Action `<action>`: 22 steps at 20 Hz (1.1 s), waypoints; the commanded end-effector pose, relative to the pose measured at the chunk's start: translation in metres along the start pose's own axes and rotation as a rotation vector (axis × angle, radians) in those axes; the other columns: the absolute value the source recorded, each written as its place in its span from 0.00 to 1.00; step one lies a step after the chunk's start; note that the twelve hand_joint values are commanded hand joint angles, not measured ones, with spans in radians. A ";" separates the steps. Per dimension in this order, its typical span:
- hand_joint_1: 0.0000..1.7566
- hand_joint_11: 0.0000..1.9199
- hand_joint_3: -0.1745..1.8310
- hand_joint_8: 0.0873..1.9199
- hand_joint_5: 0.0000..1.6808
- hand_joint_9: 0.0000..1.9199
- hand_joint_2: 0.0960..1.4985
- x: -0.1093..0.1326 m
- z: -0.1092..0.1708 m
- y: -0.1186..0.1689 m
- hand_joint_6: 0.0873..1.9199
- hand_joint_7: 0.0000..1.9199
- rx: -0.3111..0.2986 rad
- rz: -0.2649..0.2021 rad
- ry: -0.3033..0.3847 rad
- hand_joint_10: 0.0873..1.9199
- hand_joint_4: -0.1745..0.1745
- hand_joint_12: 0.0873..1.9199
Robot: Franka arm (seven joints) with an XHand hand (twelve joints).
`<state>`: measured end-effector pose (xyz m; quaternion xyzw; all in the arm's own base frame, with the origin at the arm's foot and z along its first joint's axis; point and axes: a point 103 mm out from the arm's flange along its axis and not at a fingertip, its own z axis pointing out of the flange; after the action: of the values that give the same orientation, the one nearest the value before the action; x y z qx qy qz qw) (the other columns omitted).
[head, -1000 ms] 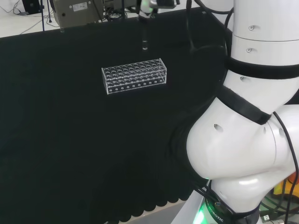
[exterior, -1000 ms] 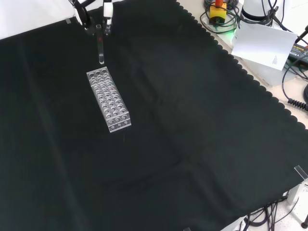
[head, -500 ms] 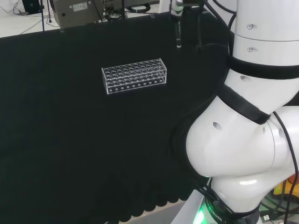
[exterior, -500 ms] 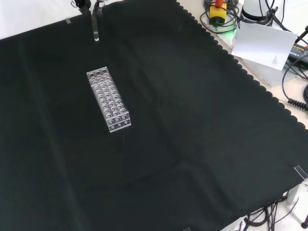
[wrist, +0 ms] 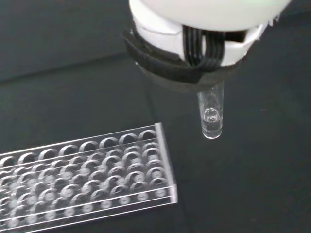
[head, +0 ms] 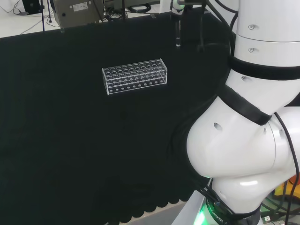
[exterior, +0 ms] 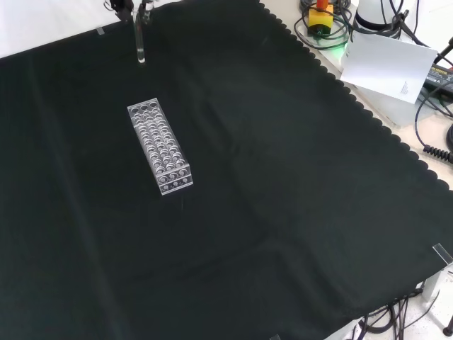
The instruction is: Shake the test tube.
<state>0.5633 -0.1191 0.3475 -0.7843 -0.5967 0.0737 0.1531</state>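
1. The test tube (wrist: 212,116) is held upright in the hand (wrist: 194,36), fingers closed round its upper part; a little clear liquid is seen at the rounded bottom.
2. In the front view the tube (exterior: 141,42) hangs clear of the cloth (exterior: 283,177), beyond the far end of the empty clear rack (exterior: 159,146).
3. Risk: with only the top gripped, slipping during a sharp shake is judged possible.
4. Risk: spillage if the mouth is uncapped; cannot be told.

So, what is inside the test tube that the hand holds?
In the wrist view the test tube holds a little clear liquid at its rounded bottom. Its upper part is covered by the hand, so the mouth cannot be seen. The rack lies beside it.
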 end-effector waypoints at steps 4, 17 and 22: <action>0.82 0.62 0.39 0.31 0.80 0.80 0.38 0.073 0.017 0.000 0.12 0.75 0.018 -0.171 0.056 0.00 0.00 0.42; 0.82 0.62 0.39 0.31 0.80 0.80 0.38 0.076 0.011 0.002 0.12 0.75 0.015 -0.179 0.040 0.00 0.00 0.42; 0.82 0.62 0.39 0.31 0.80 0.80 0.38 0.042 0.006 0.006 0.12 0.75 0.009 -0.094 0.009 0.00 0.00 0.42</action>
<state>0.5824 -0.0526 0.3419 -0.7341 -0.6544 0.0525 0.1732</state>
